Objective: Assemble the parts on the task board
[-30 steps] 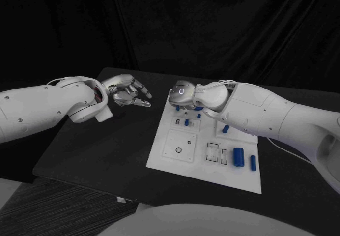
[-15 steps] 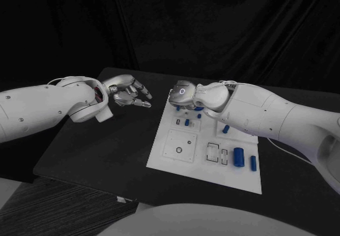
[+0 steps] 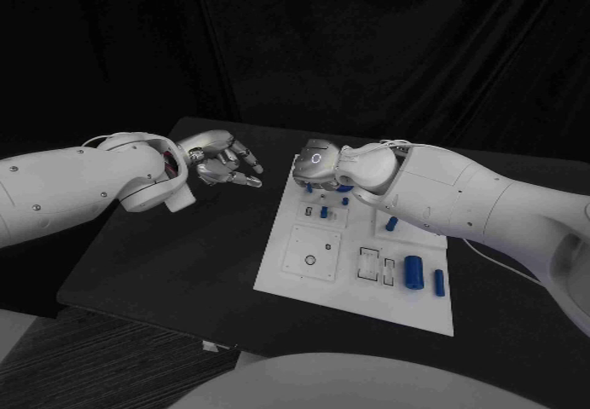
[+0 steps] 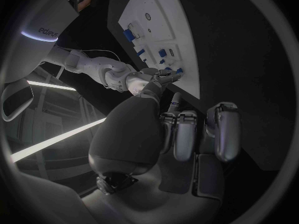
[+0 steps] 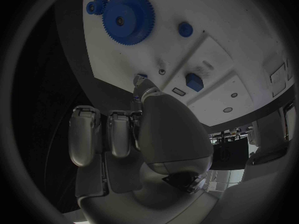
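Nothing has moved: right hand [image 3: 319, 164] hovers over the board [image 3: 322, 288], fingers curled (grasp unclear); left hand [image 3: 222, 159] spread. Lower gently.

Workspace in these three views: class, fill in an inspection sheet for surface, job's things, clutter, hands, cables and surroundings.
Surface: black table, task board in its middle.
Job's things: blue parts on the board: large gear, small gear, cylinder, peg.
Clutter: nothing seen.
Hands: left hand off the board, fingers apart, holding nothing; right hand over the board's far end, grasp unclear.
Cables: thin white cable by the right arm.
Surroundings: dark curtain behind.
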Robot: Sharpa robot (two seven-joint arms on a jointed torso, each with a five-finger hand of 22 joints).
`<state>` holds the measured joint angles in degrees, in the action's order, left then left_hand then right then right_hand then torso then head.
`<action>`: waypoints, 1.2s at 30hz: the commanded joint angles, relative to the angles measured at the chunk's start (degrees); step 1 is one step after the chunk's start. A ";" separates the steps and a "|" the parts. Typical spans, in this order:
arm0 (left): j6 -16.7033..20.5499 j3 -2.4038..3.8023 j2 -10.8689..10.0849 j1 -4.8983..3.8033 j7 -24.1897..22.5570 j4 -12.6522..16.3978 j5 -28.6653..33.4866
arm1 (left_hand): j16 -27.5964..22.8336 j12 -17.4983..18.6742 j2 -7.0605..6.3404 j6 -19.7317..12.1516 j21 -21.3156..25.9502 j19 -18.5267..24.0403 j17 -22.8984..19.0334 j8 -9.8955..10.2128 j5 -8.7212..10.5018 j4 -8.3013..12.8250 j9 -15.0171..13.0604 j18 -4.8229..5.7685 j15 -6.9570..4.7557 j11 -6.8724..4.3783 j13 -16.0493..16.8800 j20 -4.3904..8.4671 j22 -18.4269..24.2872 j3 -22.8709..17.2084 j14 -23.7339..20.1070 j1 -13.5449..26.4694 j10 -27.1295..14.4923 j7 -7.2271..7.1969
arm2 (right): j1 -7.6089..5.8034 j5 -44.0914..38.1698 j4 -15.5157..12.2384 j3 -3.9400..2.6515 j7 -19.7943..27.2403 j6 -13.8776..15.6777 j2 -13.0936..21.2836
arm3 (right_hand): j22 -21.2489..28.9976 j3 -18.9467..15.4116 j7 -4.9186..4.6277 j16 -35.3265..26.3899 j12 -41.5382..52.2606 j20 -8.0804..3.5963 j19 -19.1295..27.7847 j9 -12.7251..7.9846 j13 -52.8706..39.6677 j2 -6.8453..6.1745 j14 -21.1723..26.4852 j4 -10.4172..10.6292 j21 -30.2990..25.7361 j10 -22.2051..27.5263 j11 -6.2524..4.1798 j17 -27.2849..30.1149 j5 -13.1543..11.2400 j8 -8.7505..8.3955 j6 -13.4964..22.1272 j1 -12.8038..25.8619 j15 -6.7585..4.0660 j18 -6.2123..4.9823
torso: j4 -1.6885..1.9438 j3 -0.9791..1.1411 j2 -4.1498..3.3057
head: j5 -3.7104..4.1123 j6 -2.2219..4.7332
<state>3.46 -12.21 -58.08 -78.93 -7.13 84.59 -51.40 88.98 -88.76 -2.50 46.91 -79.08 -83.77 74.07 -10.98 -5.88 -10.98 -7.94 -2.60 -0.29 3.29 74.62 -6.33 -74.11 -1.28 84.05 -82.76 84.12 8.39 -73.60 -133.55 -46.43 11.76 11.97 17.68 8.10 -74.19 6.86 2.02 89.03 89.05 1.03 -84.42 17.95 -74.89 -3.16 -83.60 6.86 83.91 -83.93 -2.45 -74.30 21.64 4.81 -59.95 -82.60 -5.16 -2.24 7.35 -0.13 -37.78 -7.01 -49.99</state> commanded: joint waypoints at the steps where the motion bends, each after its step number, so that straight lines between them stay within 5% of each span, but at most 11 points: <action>1: -1.08 0.04 0.14 -0.12 -0.08 -0.06 -0.04 | 1.02 -1.24 1.10 0.64 0.33 -0.61 15.93 -0.63 -0.98 -0.47 0.64 0.00 0.04 0.02 15.38 0.28 -12.45 1.02 5.95 0.21 5.88 -0.21 | 0.15 -0.69 -0.16 -0.04 -1.26 0.56 0.10 | -14.14 -0.38 -0.13 0.97 0.95 0.30 -2.55 0.75 -15.11 0.22 -6.40 -0.44 1.06 -6.07 -0.01 -15.70 -0.38 -1.18 0.60 1.69 0.06 0.99 | -0.01 -0.01 0.03 | 0.10 -0.01; 36: -2.89 0.04 0.42 -0.11 0.74 -0.51 -0.04 | 1.02 -1.24 1.12 1.21 0.55 -0.51 15.93 -0.85 -1.22 -0.62 0.71 -0.05 -0.03 -0.08 15.38 0.34 -12.39 1.22 5.95 0.17 5.88 -0.33 | 0.18 -0.69 -0.53 -0.04 -1.43 0.99 0.59 | -14.14 -0.34 0.16 0.97 0.95 0.31 -2.54 1.03 -15.11 -0.07 -6.40 -0.96 1.08 -6.07 0.04 -15.70 -0.26 -0.78 0.12 1.90 0.07 0.99 | 0.00 -0.03 0.09 | 0.19 -0.01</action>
<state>1.47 -12.21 -57.75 -78.93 -6.24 84.09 -51.42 88.98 -88.76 -2.50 47.54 -79.07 -83.77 74.07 -10.99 -5.88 -10.99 -7.92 -2.60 -0.30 3.16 74.62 -6.33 -74.11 -1.28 84.05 -82.76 83.99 8.17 -73.58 -133.57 -46.82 11.76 11.91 17.77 8.61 -74.19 6.16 2.04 89.03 89.05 1.03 -84.41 18.19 -74.89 -3.17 -83.60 6.15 83.91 -83.93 -2.45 -74.30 21.64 4.81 -59.98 -82.59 -5.16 -2.24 7.34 -0.14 -37.69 -6.82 -49.99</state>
